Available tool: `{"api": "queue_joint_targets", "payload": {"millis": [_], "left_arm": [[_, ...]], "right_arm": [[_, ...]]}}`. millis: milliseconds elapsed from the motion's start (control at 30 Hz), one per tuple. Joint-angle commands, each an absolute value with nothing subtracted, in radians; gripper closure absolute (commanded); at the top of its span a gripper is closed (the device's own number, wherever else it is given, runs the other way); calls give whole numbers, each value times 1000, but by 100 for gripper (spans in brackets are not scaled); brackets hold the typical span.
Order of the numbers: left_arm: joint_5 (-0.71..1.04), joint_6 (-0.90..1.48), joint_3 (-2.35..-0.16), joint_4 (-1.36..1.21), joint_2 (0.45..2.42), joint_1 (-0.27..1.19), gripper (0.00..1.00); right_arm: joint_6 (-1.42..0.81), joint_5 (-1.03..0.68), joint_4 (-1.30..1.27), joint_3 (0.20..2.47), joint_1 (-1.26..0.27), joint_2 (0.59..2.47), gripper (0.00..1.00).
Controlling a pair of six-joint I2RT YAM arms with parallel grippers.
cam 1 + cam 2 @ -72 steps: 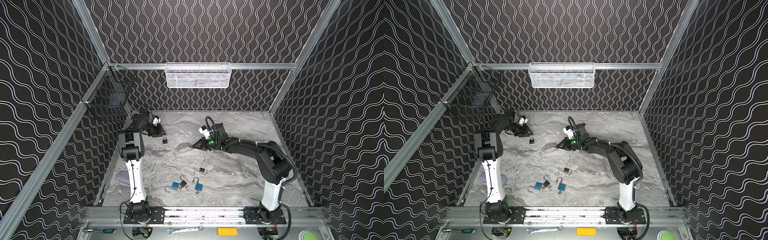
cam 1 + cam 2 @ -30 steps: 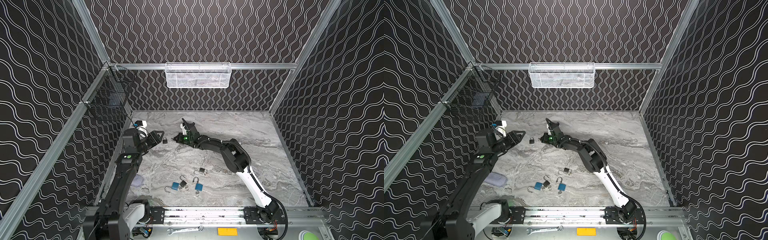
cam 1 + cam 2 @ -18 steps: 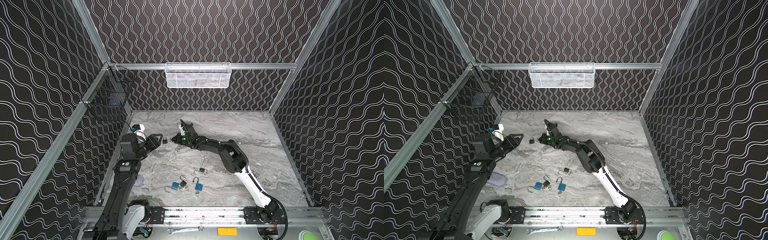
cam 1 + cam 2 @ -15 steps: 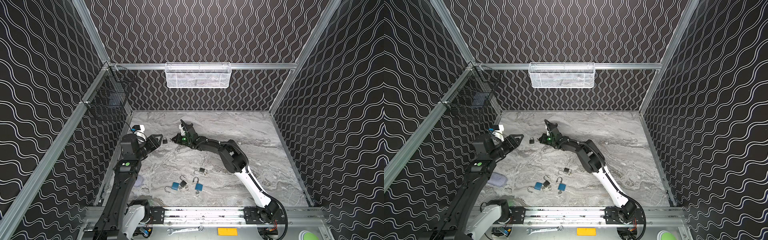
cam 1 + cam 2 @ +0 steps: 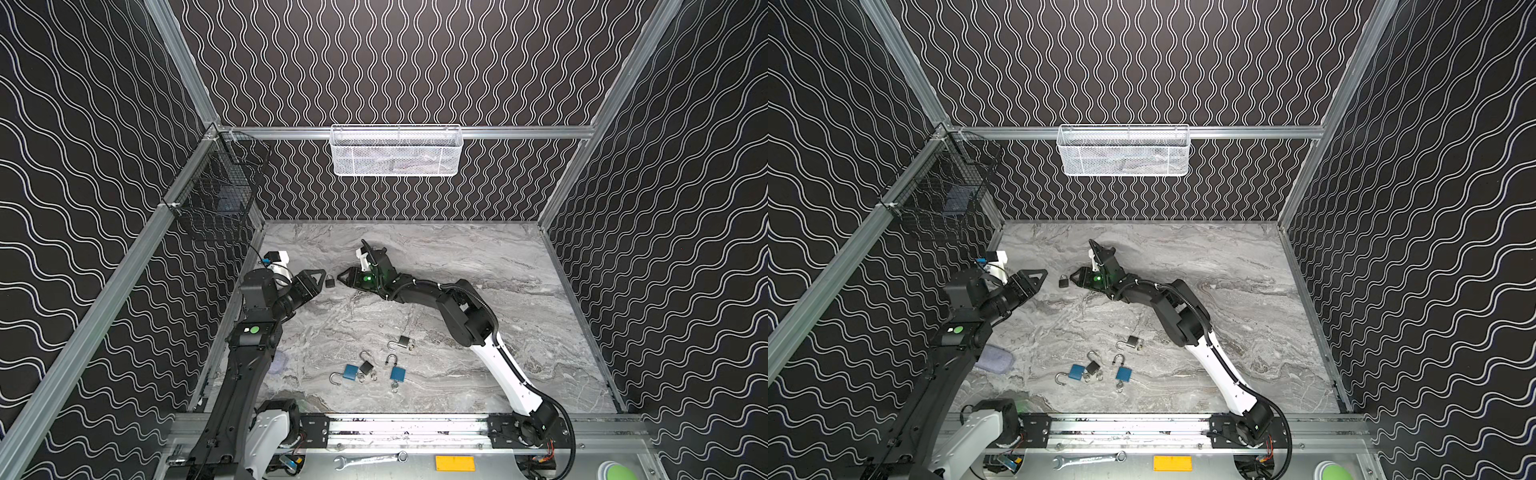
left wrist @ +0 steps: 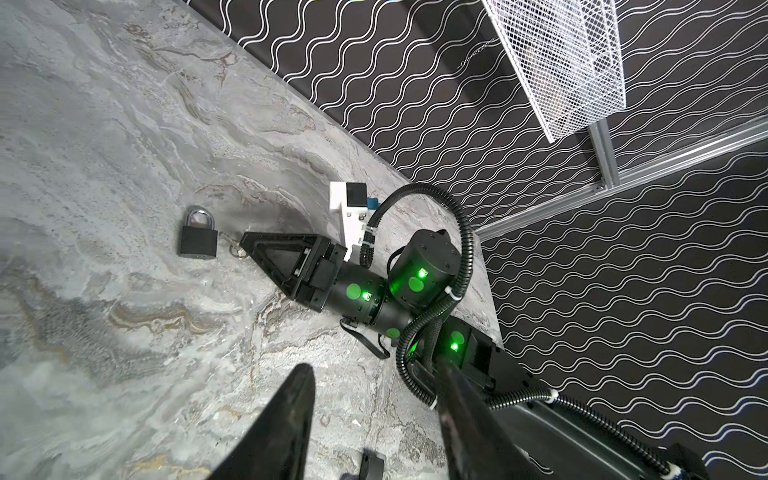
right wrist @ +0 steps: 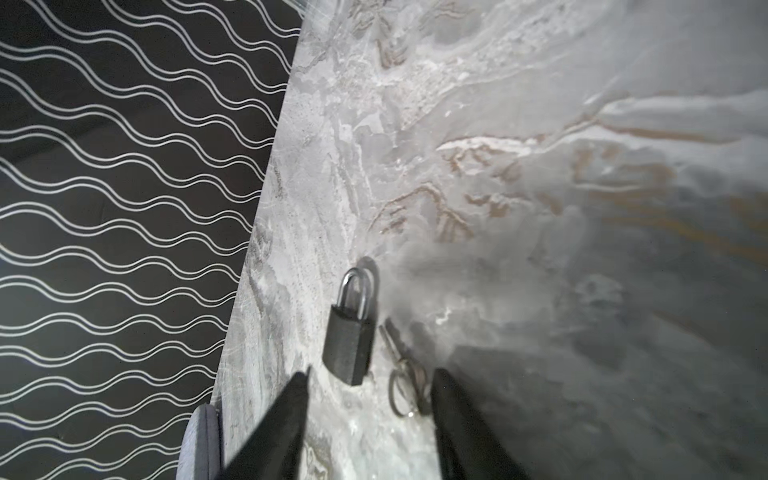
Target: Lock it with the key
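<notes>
Right wrist view: my right gripper (image 7: 371,374) stands parted, empty; black padlock (image 7: 349,345) lies on the table (image 7: 540,124) just ahead, shackle pointing away, key ring (image 7: 405,390) beside it. Left gripper (image 6: 374,368), half-parted and empty, looks farther off

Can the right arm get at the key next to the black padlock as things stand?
Probably yes: the right gripper is open right at the key, which lies uncovered on the table beside the black padlock.
</notes>
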State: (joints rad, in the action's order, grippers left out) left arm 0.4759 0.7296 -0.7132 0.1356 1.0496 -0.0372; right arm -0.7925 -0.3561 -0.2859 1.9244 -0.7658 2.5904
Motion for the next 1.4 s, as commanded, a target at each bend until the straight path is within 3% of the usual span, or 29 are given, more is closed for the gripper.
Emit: {"api": "queue_joint_targets", "payload": {"millis": [0, 100, 133, 267, 367, 567, 800, 1133, 1367], "left_arm": [[470, 723, -706, 152, 1040, -37, 47], [466, 707, -706, 195, 1023, -38, 44], [464, 702, -704, 209, 1013, -37, 44], [456, 677, -694, 268, 967, -38, 39], [450, 659, -692, 324, 931, -38, 15], [422, 648, -674, 410, 869, -38, 2], [339, 755, -632, 518, 810, -40, 1], [343, 726, -571, 603, 844, -41, 1], [476, 667, -566, 566, 990, -35, 1]], "right_arm": [[-794, -342, -250, 1908, -765, 2569, 32], [-790, -338, -257, 1878, -764, 2541, 2], [-783, -334, -261, 1866, -765, 2527, 0], [-768, -323, -238, 1830, -756, 2470, 0], [-752, -321, -221, 1777, -745, 2404, 0], [-686, -243, -41, 1634, -719, 2218, 0], [-677, -75, 132, 1325, -675, 1932, 0], [-843, 88, 196, 853, -660, 1467, 0], [-874, 126, 273, 685, -670, 1248, 0]]}}
